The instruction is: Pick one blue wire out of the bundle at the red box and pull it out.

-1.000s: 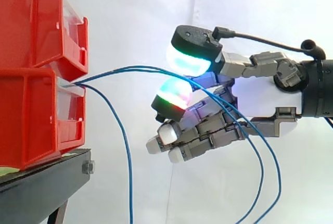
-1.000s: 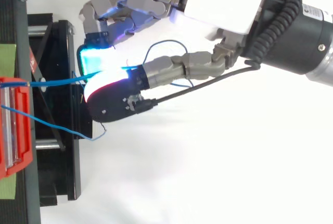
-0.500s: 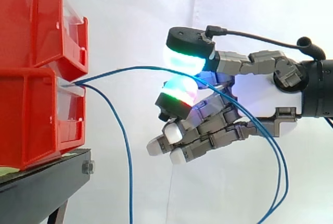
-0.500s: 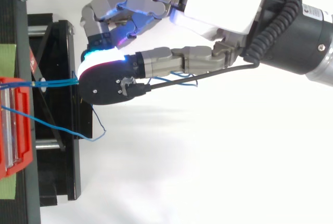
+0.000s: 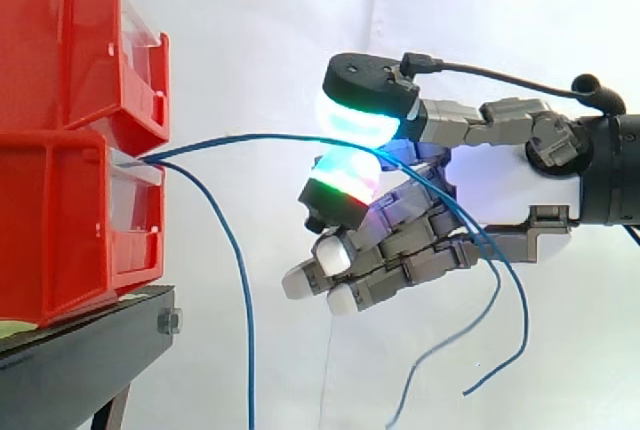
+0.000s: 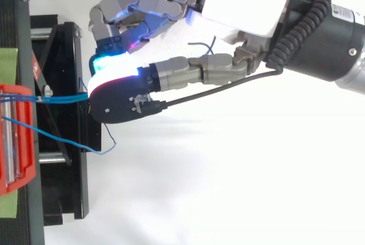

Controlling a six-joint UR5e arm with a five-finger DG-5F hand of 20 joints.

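Note:
Several thin blue wires come out of the lower red bin at its front opening. Two of them run taut to the right and pass between the glowing thumb pad and a finger pad of my hand, which pinches them. Past the pinch they drape over the curled fingers and hang with loose ends at the lower right. In the top view the same pair spans from the bin to the thumb. Another blue wire hangs free from the bin.
A second red bin is stacked on the lower one, both on a black stand. The free wire crosses the stand and bends back just right of it. A white curtain lies behind.
The thumb pad has closed over the two wires and drawn them together. Their tails, which ran off the bottom edge, have risen so that their loose ends now show.

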